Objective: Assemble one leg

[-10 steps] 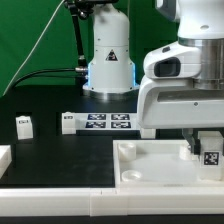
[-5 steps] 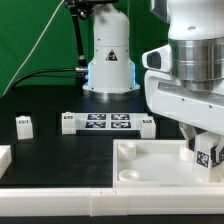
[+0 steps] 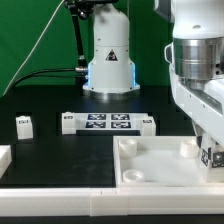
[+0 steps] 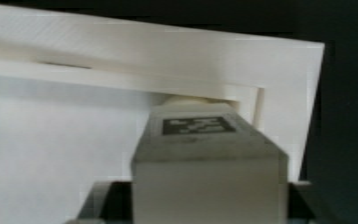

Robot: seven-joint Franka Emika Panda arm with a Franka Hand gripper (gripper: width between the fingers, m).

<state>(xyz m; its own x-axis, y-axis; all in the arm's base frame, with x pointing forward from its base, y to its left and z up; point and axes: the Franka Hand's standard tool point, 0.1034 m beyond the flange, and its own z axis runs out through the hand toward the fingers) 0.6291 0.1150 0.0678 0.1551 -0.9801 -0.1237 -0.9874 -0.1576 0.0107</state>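
Observation:
My gripper (image 3: 212, 150) is shut on a leg (image 3: 211, 157), a small white block with a black-and-white tag, at the exterior view's right edge. It holds the leg just over the right corner of the large white tray (image 3: 150, 183). In the wrist view the leg (image 4: 202, 150) fills the space between my gripper's (image 4: 208, 205) dark fingers, tag facing the camera, with the tray's raised corner (image 4: 140, 70) right behind it. A second leg (image 3: 24, 125) stands on the black table at the exterior view's left.
The marker board (image 3: 105, 123) lies in the middle of the table behind the tray. Another white part (image 3: 3, 157) shows at the exterior view's left edge. A white rail (image 3: 60, 205) runs along the front. The arm's base (image 3: 108, 60) stands at the back.
The gripper has turned in place and the held leg has turned with it, over the tray's right corner.

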